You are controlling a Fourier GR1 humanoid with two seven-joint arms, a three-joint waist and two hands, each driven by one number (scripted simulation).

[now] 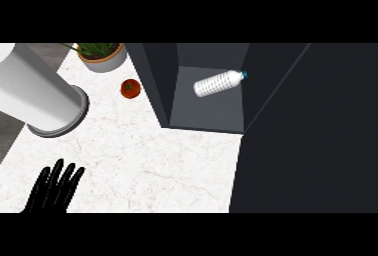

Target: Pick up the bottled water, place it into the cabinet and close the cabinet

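Cabinet door (310, 130): a dark panel is filling the right side of the head view, standing open beside the cabinet and hiding the bench beneath it.
Bench (148, 160): a white, faintly veined marble top is stretching left and forward of the cabinet.
Cabinet (203, 85): a dark grey box is sitting on the bench at the upper middle, its inside showing a paler grey floor and back wall; this is the landmark for the lines below.
Canister (37, 90): a large white cylinder with a grey ring at its base is standing on the bench well to the left of the cabinet.
Left robot hand (53, 189): black, it is showing at the lower left edge, far forward and left of the cabinet, fingers straight and spread, pointing up, gripping nothing and resting.
Right robot hand: it is not showing anywhere.
Potted plant (102, 54): green leaves in a grey pot are standing just left of the cabinet's far corner.
Bottled water (218, 83): a clear ribbed bottle with a blue cap is lying on its side inside the cabinet, cap pointing to the upper right.
Tomato (131, 88): a small red fruit is lying on the bench just beside the cabinet's left wall, apart from it.
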